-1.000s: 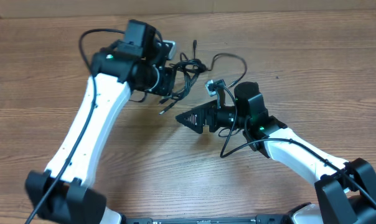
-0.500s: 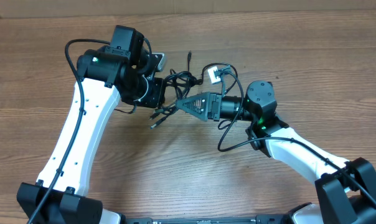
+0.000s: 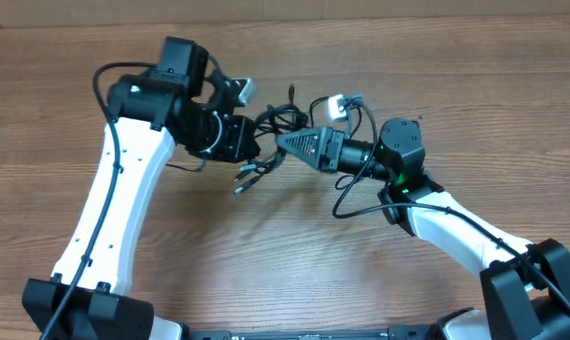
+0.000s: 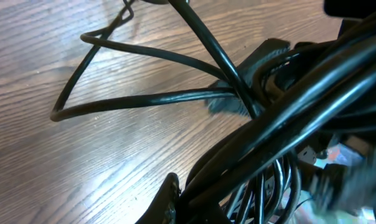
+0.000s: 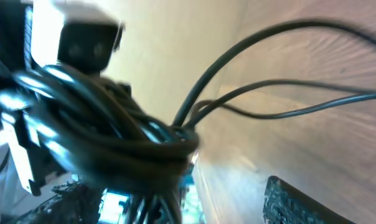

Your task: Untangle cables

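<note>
The cables (image 3: 277, 117) are a tangled black bundle at the table's middle back, with loose plug ends (image 3: 251, 176) trailing down to the left. My left gripper (image 3: 248, 142) is shut on the bundle's left side. In the left wrist view thick strands (image 4: 287, 106) press against one finger (image 4: 166, 200) and a thin loop (image 4: 70, 106) hangs above the wood. My right gripper (image 3: 285, 142) points left into the bundle. In the right wrist view the knot (image 5: 113, 140) hangs between its jaws, which stand apart; one finger (image 5: 294, 199) shows at lower right.
Wooden table (image 3: 294, 255) all round. Each arm's own thick black cable loops beside it, on the left (image 3: 101, 80) and on the right (image 3: 346, 203). Both arm bases (image 3: 87, 307) sit at the near edge. A pale wall (image 3: 408, 8) runs along the far edge.
My right gripper has swung from the table's middle up onto the bundle, its jaws narrowing. My left arm has shifted slightly left, still holding the cables.
</note>
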